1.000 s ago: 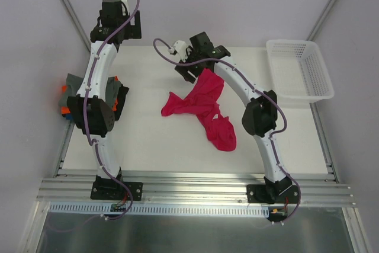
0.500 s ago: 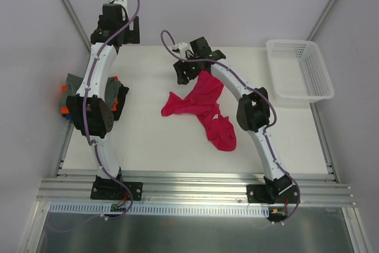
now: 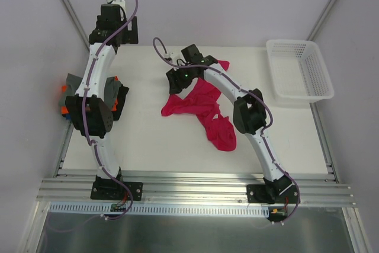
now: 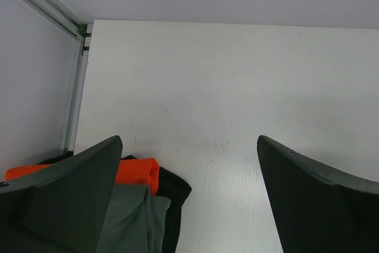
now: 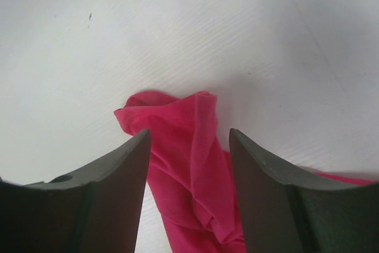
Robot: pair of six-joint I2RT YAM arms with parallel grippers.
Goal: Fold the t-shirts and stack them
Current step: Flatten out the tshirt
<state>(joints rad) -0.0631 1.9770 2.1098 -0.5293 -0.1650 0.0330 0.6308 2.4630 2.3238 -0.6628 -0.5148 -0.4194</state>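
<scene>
Both jaws stand open. The left gripper, wide and empty, sits upper left. The folded shirts lie at the table's left edge, partly under that arm. The right gripper straddles the crumpled red shirt at centre. A basket sits upper right.
</scene>
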